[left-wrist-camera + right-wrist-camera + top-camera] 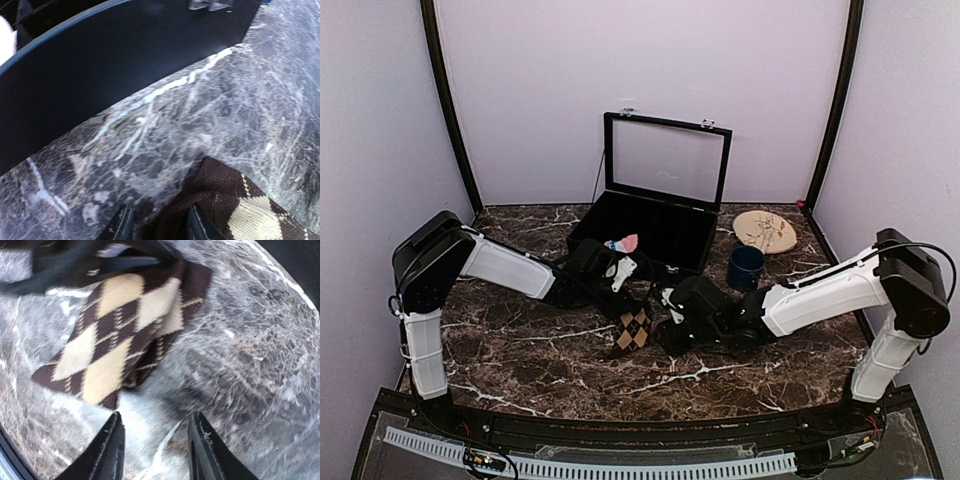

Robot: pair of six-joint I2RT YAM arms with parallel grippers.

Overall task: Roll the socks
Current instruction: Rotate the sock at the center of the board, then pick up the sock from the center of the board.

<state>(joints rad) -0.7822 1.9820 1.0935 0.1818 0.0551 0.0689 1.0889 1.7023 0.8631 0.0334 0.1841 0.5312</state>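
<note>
Currently you have: dark brown tan-argyle fabric sock point(115, 340) on marble table point(520, 350), just ahead of your half-open, empty right gripper point(156, 416); left gripper point(159, 207) part-open, straddling sock's edge; pink sock point(623, 243) in black box point(585, 232).

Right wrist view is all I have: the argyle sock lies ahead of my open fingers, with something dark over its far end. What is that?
Observer: The left gripper. In its wrist view the brown sock reaches in between its fingers. I cannot tell if they pinch it.
Operator: Where is the other sock?
Observer: The pink sock sits at the front wall of the black box, whose lid stands open.
Operator: Anything near my arm?
Observer: A blue mug stands right of the box, just beyond the right arm.
</note>
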